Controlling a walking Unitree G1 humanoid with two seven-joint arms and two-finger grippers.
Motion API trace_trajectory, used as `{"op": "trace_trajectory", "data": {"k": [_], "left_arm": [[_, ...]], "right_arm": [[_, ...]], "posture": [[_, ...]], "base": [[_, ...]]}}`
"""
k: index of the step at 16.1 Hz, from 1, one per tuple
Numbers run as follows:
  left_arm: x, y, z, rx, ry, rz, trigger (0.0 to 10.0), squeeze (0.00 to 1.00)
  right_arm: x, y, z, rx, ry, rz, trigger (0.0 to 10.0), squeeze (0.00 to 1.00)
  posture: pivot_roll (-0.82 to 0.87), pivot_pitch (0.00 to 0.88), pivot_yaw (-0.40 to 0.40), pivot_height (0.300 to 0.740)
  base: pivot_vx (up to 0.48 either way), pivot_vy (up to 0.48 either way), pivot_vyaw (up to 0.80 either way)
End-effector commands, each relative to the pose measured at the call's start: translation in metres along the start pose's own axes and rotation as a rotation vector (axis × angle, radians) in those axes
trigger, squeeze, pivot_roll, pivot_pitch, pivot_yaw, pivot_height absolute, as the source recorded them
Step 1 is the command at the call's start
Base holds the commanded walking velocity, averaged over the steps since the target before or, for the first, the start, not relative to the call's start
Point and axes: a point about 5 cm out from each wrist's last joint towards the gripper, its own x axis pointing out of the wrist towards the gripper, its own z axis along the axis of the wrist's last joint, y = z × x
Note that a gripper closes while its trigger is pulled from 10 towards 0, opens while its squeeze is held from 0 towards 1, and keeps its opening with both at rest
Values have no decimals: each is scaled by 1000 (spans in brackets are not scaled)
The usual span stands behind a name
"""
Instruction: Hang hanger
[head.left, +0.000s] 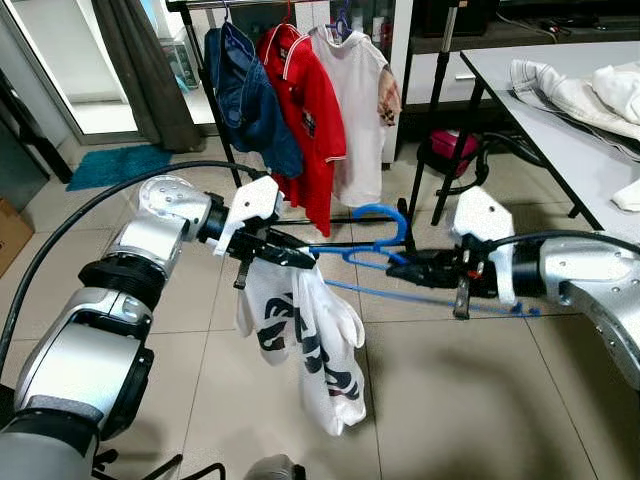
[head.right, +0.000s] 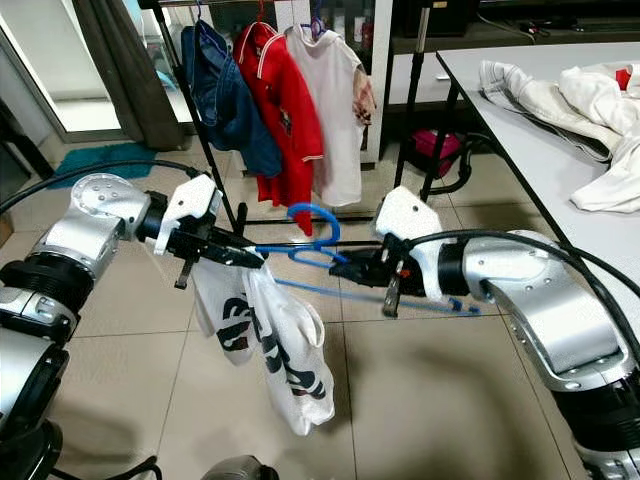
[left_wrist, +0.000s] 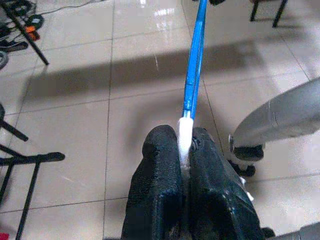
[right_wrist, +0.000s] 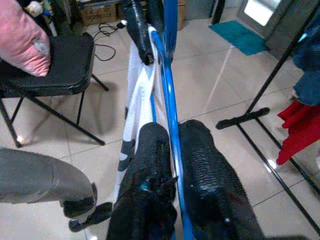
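Both arms carry the loaded hanger level, short of the rack.

The left gripper (head.left: 300, 257) has its jaws pinched tight on the white printed T-shirt (head.left: 305, 335) at one end of the blue plastic hanger (head.left: 385, 240); the right gripper (head.left: 405, 268) is clamped on the hanger's other side, just below its hook. The shirt droops under the left jaws. The black metal clothes rack (head.left: 205, 80) with navy, red and white garments stands well beyond both jaws. Next, I reckon: step closer, raise the hook up and over the rail, then let go.
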Motion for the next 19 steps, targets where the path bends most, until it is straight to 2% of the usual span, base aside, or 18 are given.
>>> {"op": "trace_trajectory", "data": {"k": [1,4,6,7,9,11,12,13,14,15,16,17,18,19], "left_arm": [[-11,3,2,-7,-35,72,0,0],[-18,2,-4,-48,-42,117,0,0],[-22,1,-11,-64,-20,148,0,0],[-26,0,-15,-80,-6,179,0,0],[-32,2,-24,-101,36,266,0,0],[-31,2,-24,-104,30,285,0,0],[-30,5,-20,-103,-3,302,0,0],[-29,9,-13,-103,-40,316,0,0],[-28,11,-10,-101,-52,318,0,0],[-27,14,-2,-88,-80,312,0,0],[-27,15,2,-85,-95,309,0,0],[-25,18,9,-78,-116,289,0,0],[-23,18,13,-71,-123,264,0,0],[-18,17,15,-62,-121,232,0,0]], "right_arm": [[-3,-2,-2,22,-11,-24,10000,1000],[-8,-9,-4,36,-25,-92,10000,1000],[-19,-21,-5,46,-45,-199,10000,1000],[-30,-30,-3,73,-91,-270,10000,1000],[-53,-29,11,108,-256,-280,10000,1000],[-57,-22,14,132,-314,-242,10000,1000],[-51,-9,9,157,-305,-171,10000,1000],[-39,10,1,184,-260,-77,10000,1000],[-35,17,-3,197,-239,-41,10000,1000],[-22,35,-16,231,-165,32,10000,1000],[-17,40,-22,248,-124,51,10000,1000],[-2,47,-44,323,4,28,10000,1000],[12,48,-63,409,77,-32,10000,1000],[31,42,-79,523,93,-142,10000,1000]], "posture": [[41,0,144,740],[44,0,146,740],[46,0,146,740],[44,0,148,740],[45,0,147,740],[44,0,144,740],[41,0,139,740],[42,0,136,740],[44,0,133,740],[42,0,135,740],[36,0,139,740],[28,0,143,740],[27,0,145,740],[30,5,145,740]], "base": [[0,0,0],[0,0,0],[0,0,0],[0,0,0],[0,0,0],[0,0,0],[0,0,0],[0,0,0],[0,0,0],[0,0,0],[0,0,0],[0,0,0],[0,0,0],[0,0,0]]}}
